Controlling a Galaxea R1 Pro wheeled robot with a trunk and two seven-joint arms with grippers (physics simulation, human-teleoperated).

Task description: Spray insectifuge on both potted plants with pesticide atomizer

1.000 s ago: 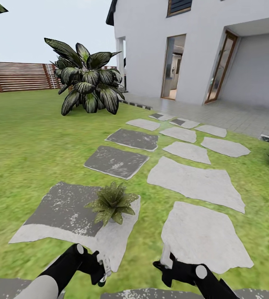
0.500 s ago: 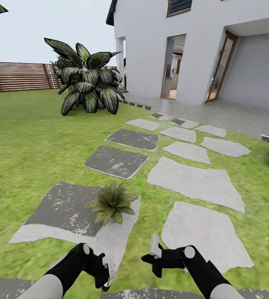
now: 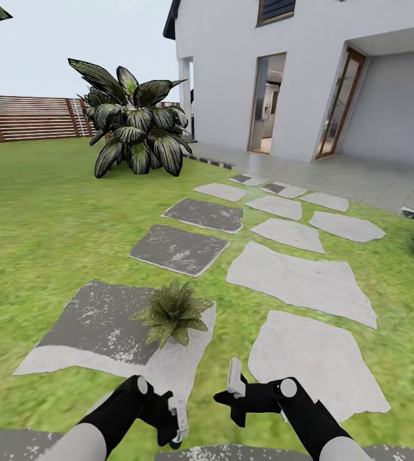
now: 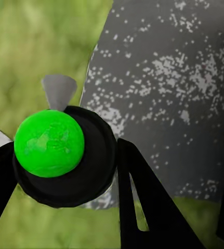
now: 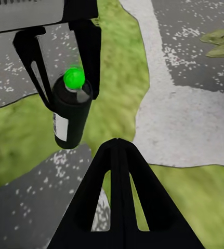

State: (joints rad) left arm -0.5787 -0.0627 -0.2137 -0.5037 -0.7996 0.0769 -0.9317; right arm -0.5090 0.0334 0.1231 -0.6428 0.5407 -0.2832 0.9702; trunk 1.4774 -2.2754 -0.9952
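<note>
My left claw (image 3: 176, 428), bottom centre-left of the head view, is clamped on the pesticide atomizer (image 5: 70, 111): dark can, green button on top, pale label, a finger on each side in the right wrist view. From the left wrist camera the green top (image 4: 49, 142) sits right between my fingers, small grey nozzle cone beside it. My right claw (image 3: 233, 392), bottom centre, holds nothing; its fingers look close together, but I cannot tell if they're fully closed.

Just past both claws, lower middle of the frame, one potted plant (image 3: 171, 312) sits on the edge of a grey-and-white stepping stone (image 3: 98, 326). Leaves look green, dotted with small pale specks. Second potted plant not spotted here.

Further up: more stepping stones, lawn, big dark-leaved shrub (image 3: 133, 128) upper left, fence (image 3: 24, 117) far left, house (image 3: 309, 70) upper right.

Step, my read: can in hand, spraying not begun. Next: bring the nozzle toward the rosette and press the button, probably with the right claw.
</note>
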